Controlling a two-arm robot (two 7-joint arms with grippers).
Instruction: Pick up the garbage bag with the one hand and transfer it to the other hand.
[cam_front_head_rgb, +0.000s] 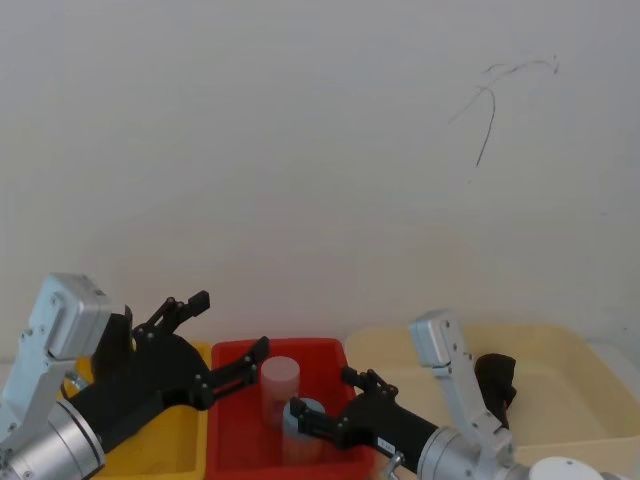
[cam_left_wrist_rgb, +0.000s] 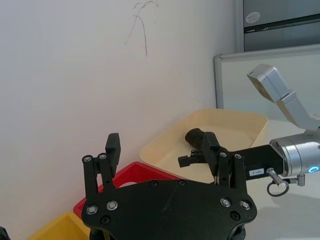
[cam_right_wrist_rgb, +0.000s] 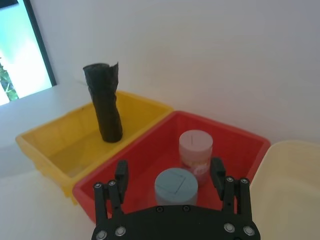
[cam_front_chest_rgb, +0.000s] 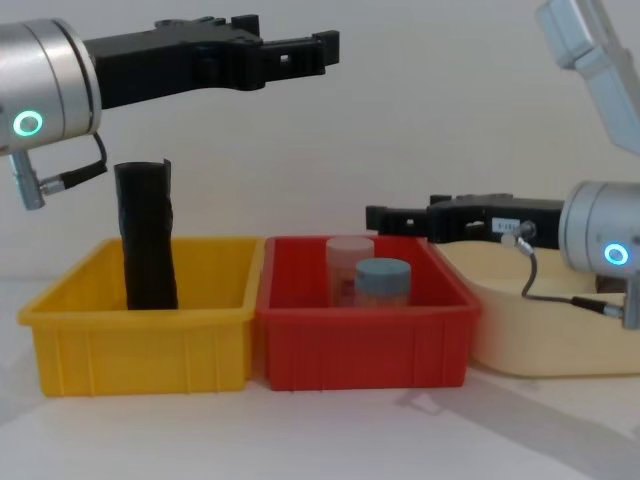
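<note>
The bag (cam_front_chest_rgb: 148, 235) stands upright in the yellow bin (cam_front_chest_rgb: 140, 345), and its ragged top is well above the rim. Nothing touches it.

The left gripper (cam_front_chest_rgb: 295, 35) is high up, above the place where the yellow bin meets the red bin (cam_front_chest_rgb: 365, 350), higher than the bag and to its right. Its fingers are spread wide and they hold nothing.

The right gripper (cam_front_chest_rgb: 400, 215) is lower, at the right side of the red bin, and points toward the 2 jars (cam_front_chest_rgb: 383, 282) inside it. Its fingers are also apart and empty. A cream tray (cam_front_chest_rgb: 520, 345) is just to the right of the red bin.
</note>
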